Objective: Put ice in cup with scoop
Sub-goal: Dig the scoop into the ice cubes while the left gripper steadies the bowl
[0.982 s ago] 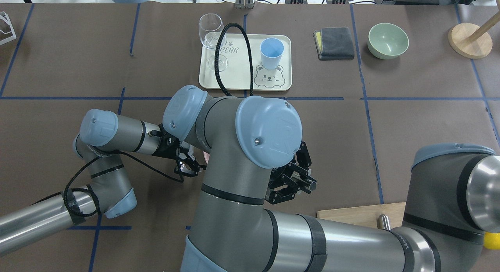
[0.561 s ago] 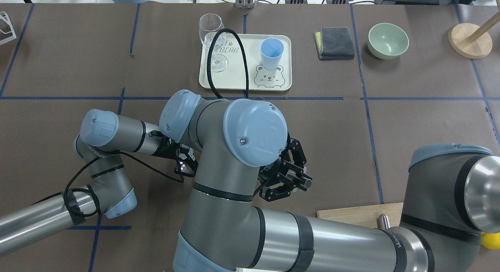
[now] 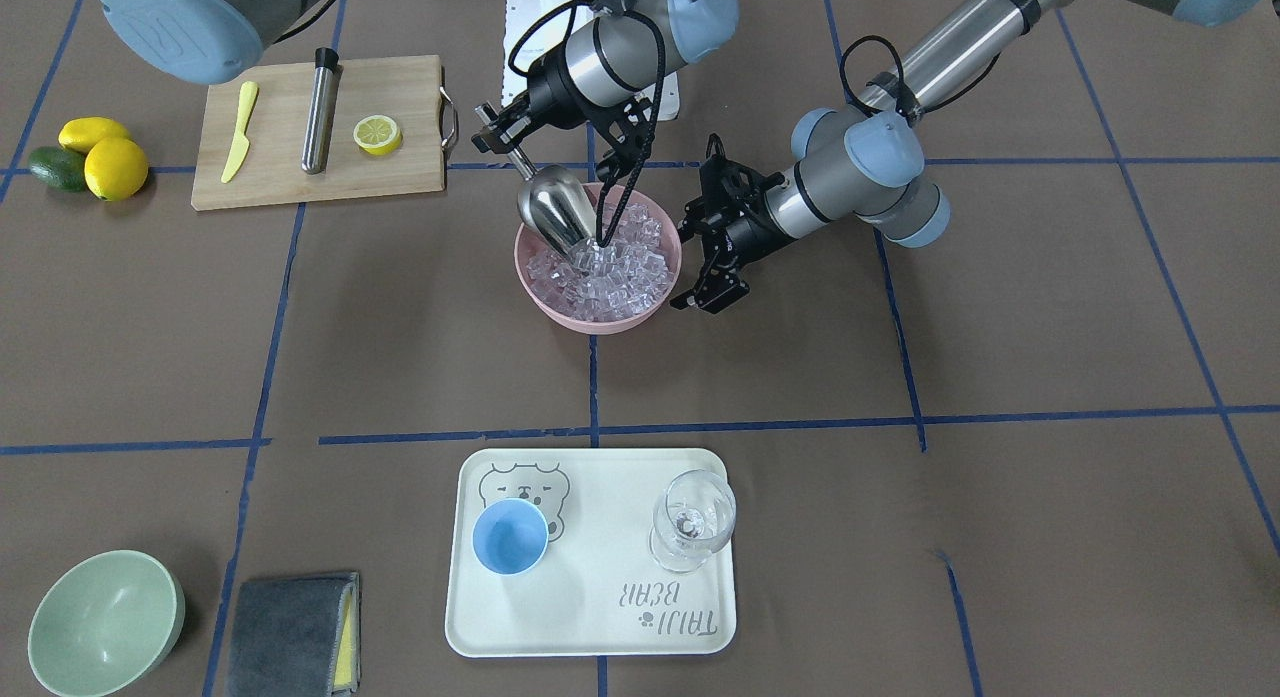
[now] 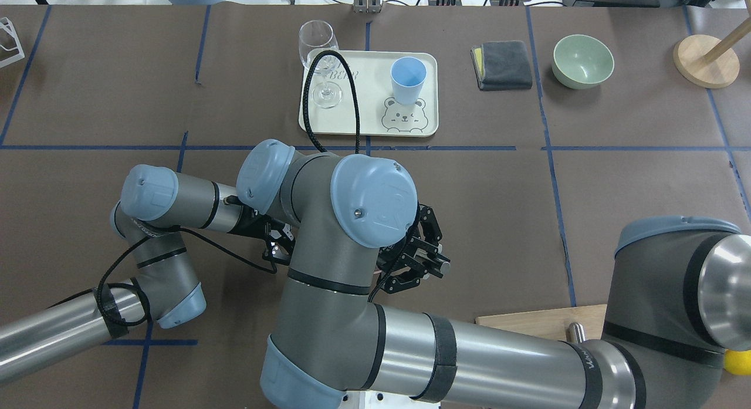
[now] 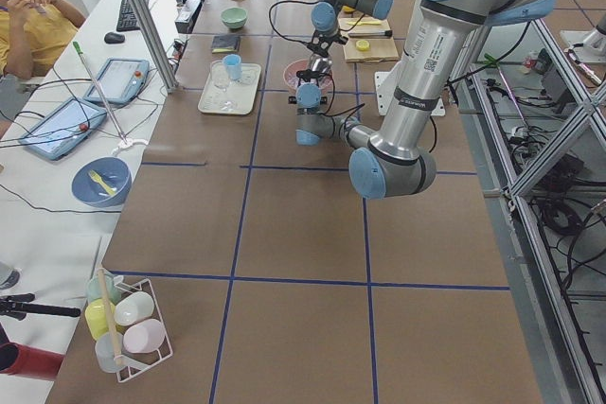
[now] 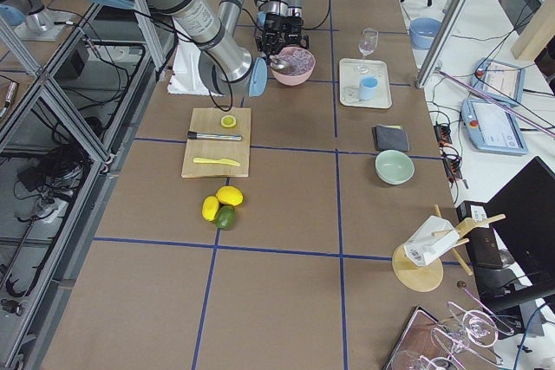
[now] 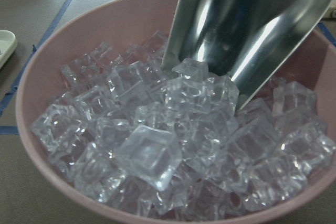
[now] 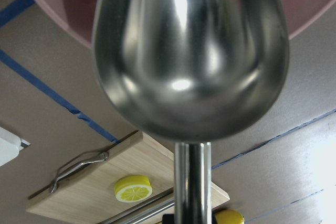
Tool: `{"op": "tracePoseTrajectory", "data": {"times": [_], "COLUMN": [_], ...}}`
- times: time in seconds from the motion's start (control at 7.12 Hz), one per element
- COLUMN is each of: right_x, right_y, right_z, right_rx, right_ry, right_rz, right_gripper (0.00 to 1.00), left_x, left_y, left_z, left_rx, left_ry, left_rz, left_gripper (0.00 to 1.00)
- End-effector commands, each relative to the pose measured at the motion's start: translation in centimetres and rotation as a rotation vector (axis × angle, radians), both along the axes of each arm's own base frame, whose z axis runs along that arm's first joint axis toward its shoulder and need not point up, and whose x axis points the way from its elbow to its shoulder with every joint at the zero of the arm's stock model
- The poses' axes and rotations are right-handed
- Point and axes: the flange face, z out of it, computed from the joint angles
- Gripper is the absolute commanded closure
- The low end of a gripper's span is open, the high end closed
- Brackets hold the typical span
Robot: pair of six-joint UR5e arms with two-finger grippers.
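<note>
The steel scoop (image 3: 553, 210) tilts down with its tip in the ice (image 3: 620, 275), a heap of clear cubes in a pink bowl (image 3: 600, 325). My right gripper (image 3: 500, 140) is shut on the scoop's short handle at the bowl's far side; in the overhead view (image 4: 431, 265) the handle end sticks out of it. My left gripper (image 3: 708, 260) is open beside the bowl's rim. The left wrist view shows the scoop (image 7: 247, 24) resting on the ice (image 7: 173, 150). The light-blue cup (image 3: 510, 535) stands empty on a cream tray (image 3: 590, 617), apart from the bowl.
A wine glass (image 3: 692, 522) stands on the tray next to the cup. A cutting board (image 3: 290, 182) holds a yellow knife, a steel tube and a lemon half. A green bowl (image 3: 105, 622), a grey cloth (image 3: 290, 632) and lemons (image 3: 115, 167) lie at the sides.
My right arm has moved down a little, lowering the gripper and the scoop handle toward the bowl. The left arm has not moved.
</note>
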Motion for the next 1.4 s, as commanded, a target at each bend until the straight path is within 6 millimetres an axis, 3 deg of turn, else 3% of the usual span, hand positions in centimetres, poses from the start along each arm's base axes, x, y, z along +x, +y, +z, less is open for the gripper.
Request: {"op": "tracePoseTrajectory", "data": {"times": [0.0,0.7,1.26], "right_x": [-0.7,-1.4,0.8], "right_y": [-0.3,-0.6,0.4], "right_z": [1.0,3.1,6.1], "right_rx": [0.017,0.044,0.074], "right_ry": [-0.042,-0.104,-0.198], "right_rz": [0.012,0.018,0.071], "right_gripper": [1.0,1.0,1.0], "left_x": [0.0,0.0,0.1], "left_y": [0.0,0.0,0.0], "left_z": [-0.1,-0.1,-0.1], "left_rx": [0.001,0.001,0.001], "left_ry": [0.001,0.001,0.001], "left_rz": [-0.002,-0.003,-0.008], "left_gripper": [0.0,0.0,0.0]}}
